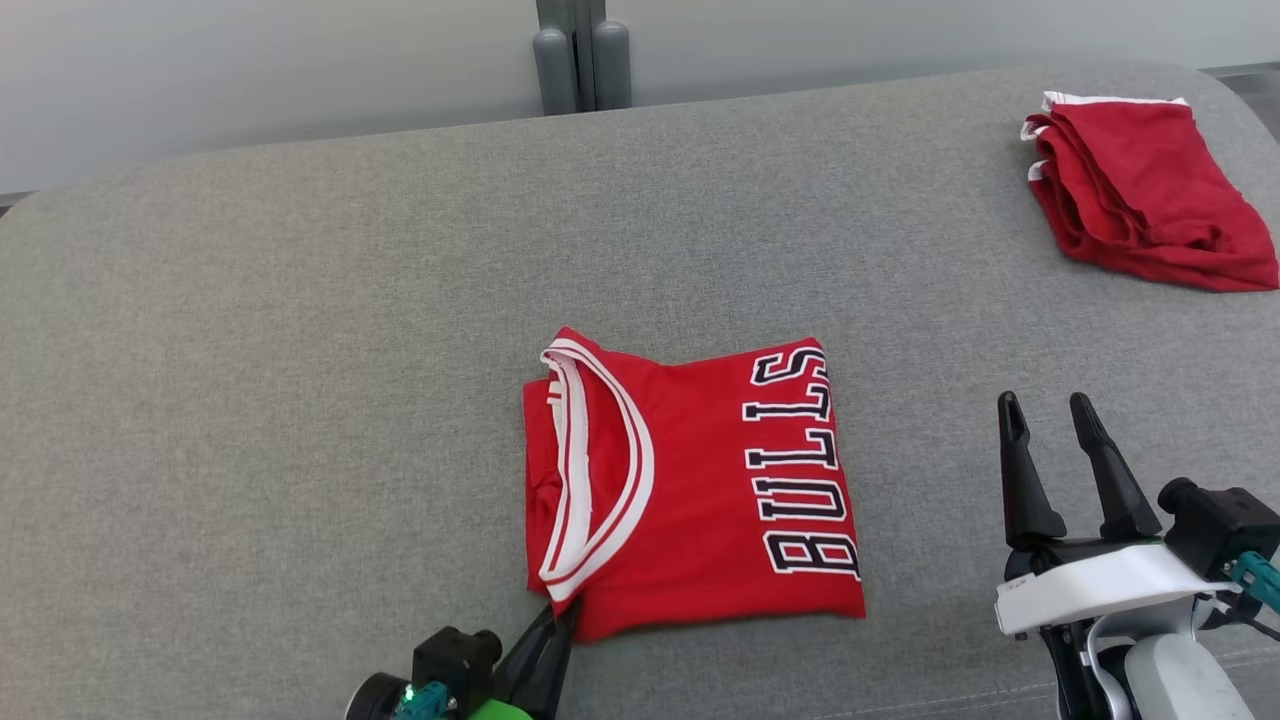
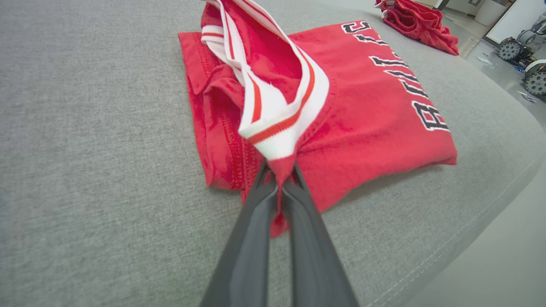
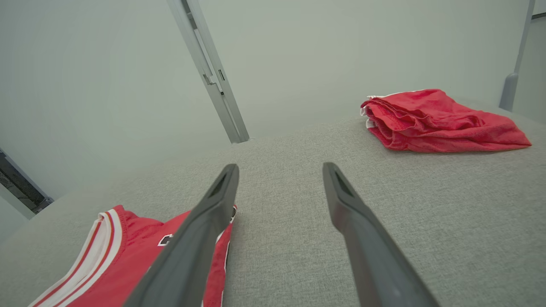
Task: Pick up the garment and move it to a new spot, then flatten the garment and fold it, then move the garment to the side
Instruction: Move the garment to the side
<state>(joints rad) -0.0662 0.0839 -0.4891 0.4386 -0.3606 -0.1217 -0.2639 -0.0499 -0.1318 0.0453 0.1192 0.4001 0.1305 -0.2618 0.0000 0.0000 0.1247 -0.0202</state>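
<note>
We saw left gripper [image 1: 562, 612] clamped on folded Bulls jersey [image 1: 700, 500] at its collar corner, near edge of grey cushion [image 1: 300, 350]; right gripper [image 1: 1050, 410] spread, empty, near-right. Red shorts [image 1: 1140, 190] at far-right corner.

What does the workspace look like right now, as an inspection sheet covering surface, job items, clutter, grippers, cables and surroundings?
surface: grey fabric cushion, smooth.
job's things: red Bulls jersey, folded, collar end raised.
clutter: second red garment, folded, far right.
grippers: left gripper shut on the jersey's near corner; right gripper open, beside the jersey, apart from it.
cables: teal connector at the right wrist.
surroundings: pale wall, grey post behind; wheeled machine on the floor.
</note>
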